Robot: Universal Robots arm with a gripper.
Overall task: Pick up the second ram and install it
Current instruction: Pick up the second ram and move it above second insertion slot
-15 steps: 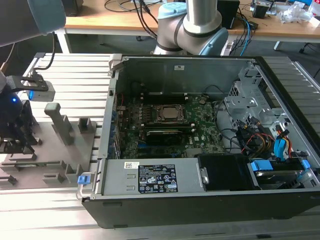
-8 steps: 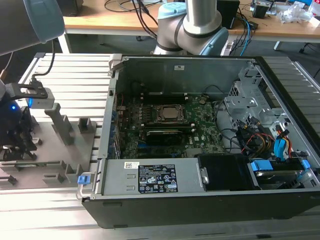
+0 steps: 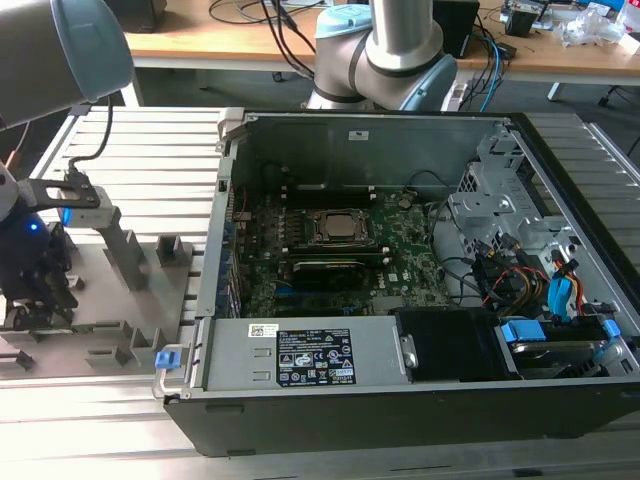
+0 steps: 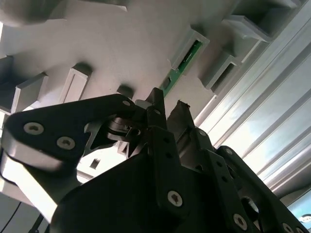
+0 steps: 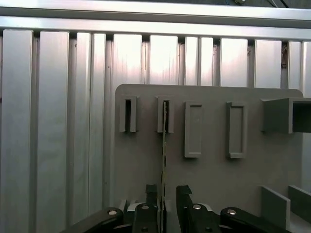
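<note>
The second ram (image 5: pixel 164 145) is a thin green stick seen edge-on, one end standing in a slotted grey holder block (image 5: pixel 165 114). It runs down between my gripper's (image 5: pixel 166 195) two dark fingers, which straddle its other end with a gap left on one side. In the second wrist view the ram (image 4: pixel 183 62) shows green inside its block, just beyond the gripper (image 4: pixel 170 110). In the exterior view the gripper (image 3: pixel 40 285) hangs low over the grey holder plate (image 3: pixel 120 300) at the exterior view's left, beside the open computer case (image 3: pixel 370 260).
Further grey holder blocks (image 5: pixel 193 128) stand in a row on the plate, with a taller one (image 5: pixel 286 115) at its side. The plate lies on ribbed aluminium rails (image 5: pixel 58 121). Inside the case are the motherboard (image 3: pixel 400 245), the processor socket (image 3: pixel 338 228), cables and a drive cage (image 3: pixel 500 190).
</note>
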